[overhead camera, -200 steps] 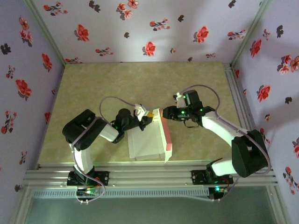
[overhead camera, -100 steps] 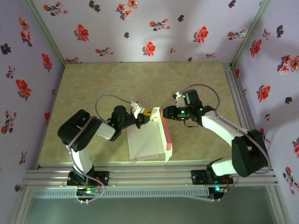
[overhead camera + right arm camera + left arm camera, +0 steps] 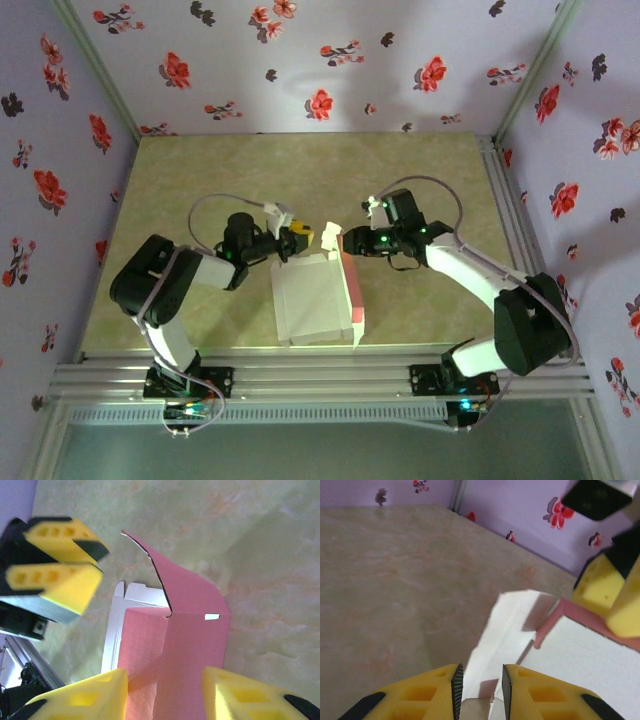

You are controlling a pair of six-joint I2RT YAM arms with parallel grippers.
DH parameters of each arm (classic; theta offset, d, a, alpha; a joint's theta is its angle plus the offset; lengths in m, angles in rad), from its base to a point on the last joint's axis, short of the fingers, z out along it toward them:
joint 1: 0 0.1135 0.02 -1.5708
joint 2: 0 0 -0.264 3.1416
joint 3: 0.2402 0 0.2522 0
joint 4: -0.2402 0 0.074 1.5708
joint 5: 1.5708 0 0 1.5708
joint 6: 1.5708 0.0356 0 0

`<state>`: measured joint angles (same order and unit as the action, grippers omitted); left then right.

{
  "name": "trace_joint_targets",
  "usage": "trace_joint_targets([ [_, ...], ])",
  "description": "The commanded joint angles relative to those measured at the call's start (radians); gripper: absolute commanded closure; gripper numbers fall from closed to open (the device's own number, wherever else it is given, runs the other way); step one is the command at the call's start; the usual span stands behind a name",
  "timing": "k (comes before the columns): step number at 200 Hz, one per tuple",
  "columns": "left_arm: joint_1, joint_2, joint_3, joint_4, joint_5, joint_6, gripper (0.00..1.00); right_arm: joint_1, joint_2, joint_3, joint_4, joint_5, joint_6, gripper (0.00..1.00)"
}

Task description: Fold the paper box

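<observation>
The paper box (image 3: pixel 312 305) lies in the middle of the table, whitish face up, with its salmon-pink right side (image 3: pixel 352 290) folded upright. My right gripper (image 3: pixel 337 243) is open at the box's far right corner. In the right wrist view its fingers (image 3: pixel 95 695) straddle the standing pink wall (image 3: pixel 190 645), and the left one touches it. My left gripper (image 3: pixel 300 237) hovers by the far left corner, open by a narrow gap. In the left wrist view (image 3: pixel 479 690) a white flap (image 3: pixel 507 625) lies below and between its pads.
Flowered purple walls close in the green-beige table (image 3: pixel 200 180) on three sides. An aluminium rail (image 3: pixel 320 380) runs along the near edge by the arm bases. The right gripper's yellow fingers (image 3: pixel 610 595) show in the left wrist view, close above the pink edge.
My left arm has drawn back to the left and away from the box's top, its gripper now beyond the far left corner. My right gripper has barely moved at the pink wall.
</observation>
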<state>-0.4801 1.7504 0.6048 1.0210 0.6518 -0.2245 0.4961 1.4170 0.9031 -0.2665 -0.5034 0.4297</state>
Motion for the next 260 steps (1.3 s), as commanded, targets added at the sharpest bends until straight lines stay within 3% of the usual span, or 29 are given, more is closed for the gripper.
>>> trace_joint_targets([
  [1, 0.035, -0.05, 0.064, -0.156, 0.062, -0.002, 0.69, 0.011, 0.027, 0.016, -0.068, 0.049, -0.028, 0.57],
  [48, 0.056, 0.013, 0.294, -0.562, 0.058, 0.098, 0.64, 0.019, 0.033, 0.023, -0.07, 0.054, -0.028, 0.57],
  [110, 0.055, 0.166, 0.514, -0.76, 0.128, 0.172, 0.61, 0.023, 0.033, 0.026, -0.077, 0.059, -0.034, 0.57],
  [178, 0.027, 0.19, 0.546, -0.865, 0.258, 0.294, 0.61, 0.025, 0.039, 0.026, -0.073, 0.06, -0.033, 0.58],
  [260, 0.02, 0.144, 0.479, -0.841, 0.384, 0.316, 0.6, 0.025, 0.043, 0.032, -0.077, 0.066, -0.034, 0.59],
])
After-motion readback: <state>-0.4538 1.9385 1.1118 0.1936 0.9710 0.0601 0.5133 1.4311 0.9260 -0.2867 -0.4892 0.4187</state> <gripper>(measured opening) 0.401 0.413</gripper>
